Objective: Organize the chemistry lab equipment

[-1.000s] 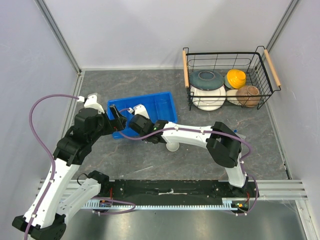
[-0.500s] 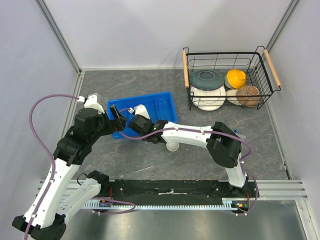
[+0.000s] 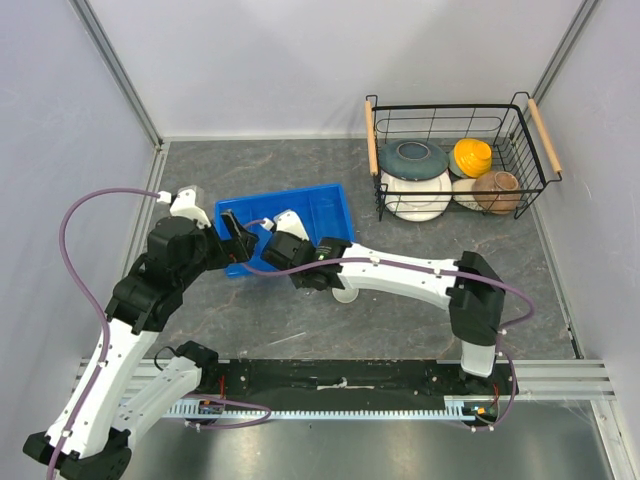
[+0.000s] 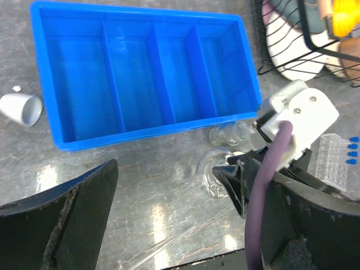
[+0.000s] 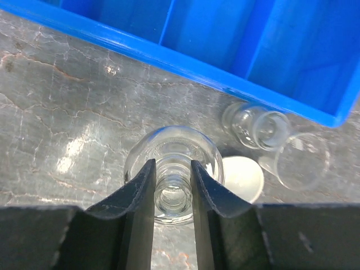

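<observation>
A round-bodied clear glass flask (image 5: 171, 147), just beside the blue divided tray (image 5: 169, 59) and over the grey counter (image 5: 56, 112), has its neck pinched between the right fingers (image 5: 138, 208), while the left fingers (image 4: 79, 208) gape wide, holding nothing.

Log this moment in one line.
right gripper: shut on glass flask neck | left gripper: open, empty, by blue tray

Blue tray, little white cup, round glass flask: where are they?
blue tray (image 4: 140, 133): left wrist view, near wall.
white cup (image 4: 20, 107): left wrist view, its side.
glass flask (image 5: 171, 145): right wrist view, round body.
</observation>
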You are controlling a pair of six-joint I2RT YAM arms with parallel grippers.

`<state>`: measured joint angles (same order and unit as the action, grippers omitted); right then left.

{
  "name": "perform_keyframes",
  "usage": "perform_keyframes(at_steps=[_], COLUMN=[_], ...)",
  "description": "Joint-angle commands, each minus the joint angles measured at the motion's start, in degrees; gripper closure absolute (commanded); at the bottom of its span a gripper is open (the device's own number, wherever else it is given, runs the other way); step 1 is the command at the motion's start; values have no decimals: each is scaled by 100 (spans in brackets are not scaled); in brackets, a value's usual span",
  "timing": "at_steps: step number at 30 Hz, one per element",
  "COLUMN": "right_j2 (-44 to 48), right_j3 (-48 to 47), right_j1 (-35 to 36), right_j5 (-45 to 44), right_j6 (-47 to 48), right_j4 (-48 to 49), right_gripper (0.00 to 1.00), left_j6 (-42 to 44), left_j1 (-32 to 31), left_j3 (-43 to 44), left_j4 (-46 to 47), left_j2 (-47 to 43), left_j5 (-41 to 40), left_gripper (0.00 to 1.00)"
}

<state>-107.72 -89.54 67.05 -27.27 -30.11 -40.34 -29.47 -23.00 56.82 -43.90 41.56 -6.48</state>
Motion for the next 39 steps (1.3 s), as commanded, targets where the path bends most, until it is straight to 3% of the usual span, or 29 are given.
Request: perform_keyframes(at_steps=[1, 12, 16, 23, 33, 39], right_j2=[919, 455, 243, 181, 6, -170], right_j3=[-608, -1557, -1926, -1831, -1690, -1655], right_j1=[81, -1009, -1211, -1071, -404, -157], right_j5=[-454, -535, -455, -296, -464, -481], right_j6=[75, 391, 523, 471, 295, 172], right_j4=[-106, -238, -255, -273, -291, -255], right_gripper=[100, 100, 100, 100, 100, 100], left_j6=[214, 249, 267, 197, 47, -181], left_j1=[-2, -2, -2, -2, -2, 6], left_j3=[-118, -215, -84, 382, 1471, 1701], left_j4=[22, -4, -136, -93, 136, 320], left_j2=[-8, -227, -315, -403, 97, 194], left_j5=[-3, 68, -300, -407, 383, 955], left_gripper=[1, 1, 1, 1, 1, 2])
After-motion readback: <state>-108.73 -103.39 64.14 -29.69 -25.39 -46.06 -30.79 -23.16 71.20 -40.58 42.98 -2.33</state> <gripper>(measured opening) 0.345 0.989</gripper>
